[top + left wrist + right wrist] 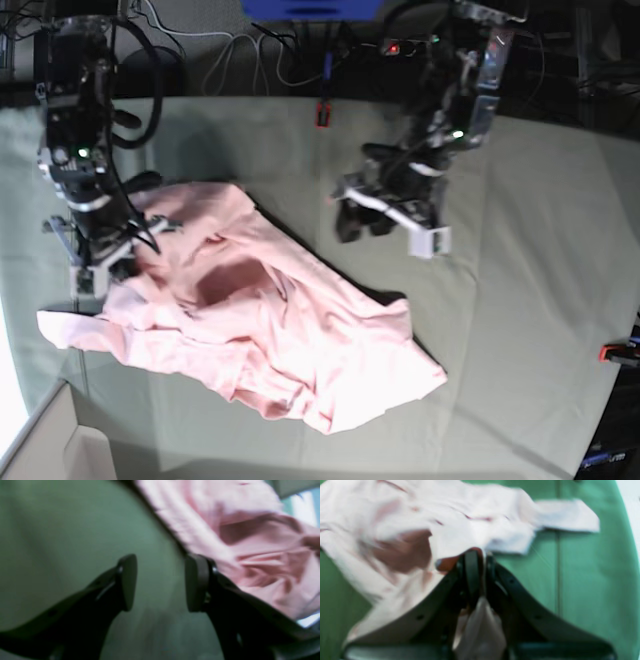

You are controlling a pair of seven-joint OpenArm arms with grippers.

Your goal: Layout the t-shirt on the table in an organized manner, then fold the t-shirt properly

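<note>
While the right hand (480, 557) pinches the t-shirt (250, 320) at left of the base view, the left hand (160, 582) hangs spread above the counter (520, 300), shirt lying lower left.

You have the t-shirt (270, 330) lying crumpled on the surface (520, 300), left of centre in the base view, running from the far left toward the near middle. Your right claw (100, 262) sits at the shirt's far-left end, on that view's left, with a fold of the shirt between its jaws. Your left claw (385, 222) hangs above the bare surface behind the shirt, on the right of that view, just beside the shirt's edge and clear of it.
</note>
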